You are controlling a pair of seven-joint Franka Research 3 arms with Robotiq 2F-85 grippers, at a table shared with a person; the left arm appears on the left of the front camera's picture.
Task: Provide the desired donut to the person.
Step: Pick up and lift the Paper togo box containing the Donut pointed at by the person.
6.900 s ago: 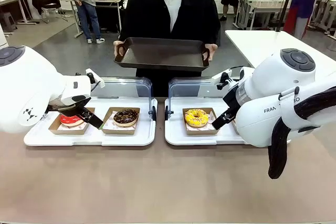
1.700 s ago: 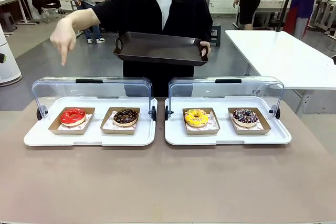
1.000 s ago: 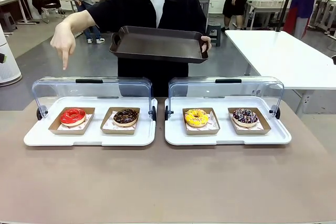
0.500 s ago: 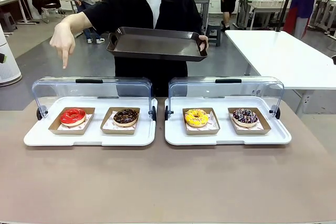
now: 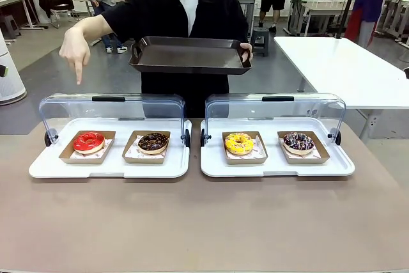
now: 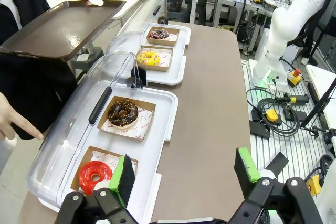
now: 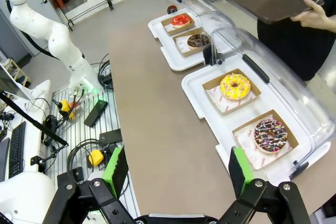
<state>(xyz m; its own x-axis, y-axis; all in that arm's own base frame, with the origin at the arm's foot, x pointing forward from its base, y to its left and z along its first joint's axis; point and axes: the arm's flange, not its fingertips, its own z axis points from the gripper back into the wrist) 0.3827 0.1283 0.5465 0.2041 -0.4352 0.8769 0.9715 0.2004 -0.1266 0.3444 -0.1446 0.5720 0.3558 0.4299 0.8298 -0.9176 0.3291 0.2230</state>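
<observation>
The person [image 5: 185, 11] stands at the far side and holds a dark tray [image 5: 190, 54] in one hand. The other hand [image 5: 75, 52] points a finger down over the red donut [image 5: 88, 140], which sits in a paper box at the left end of the left case. In the left wrist view my left gripper [image 6: 185, 169] hangs open above the table's near edge, with the red donut [image 6: 95, 176] just beside its left finger. My right gripper [image 7: 177, 170] is open too, high above the table, well apart from the donuts.
Two white trays with raised clear lids [image 5: 108, 110] hold a chocolate donut [image 5: 153, 142], a yellow donut [image 5: 239, 143] and a dark sprinkled donut [image 5: 298, 141]. A bare brown tabletop [image 5: 204, 222] lies in front of them. A white table [image 5: 332, 62] stands at the back right.
Over the last second the person has shifted the dark tray slightly, while the pointing hand has stayed over the red donut. Both arms have left the front view since the earliest frame.
</observation>
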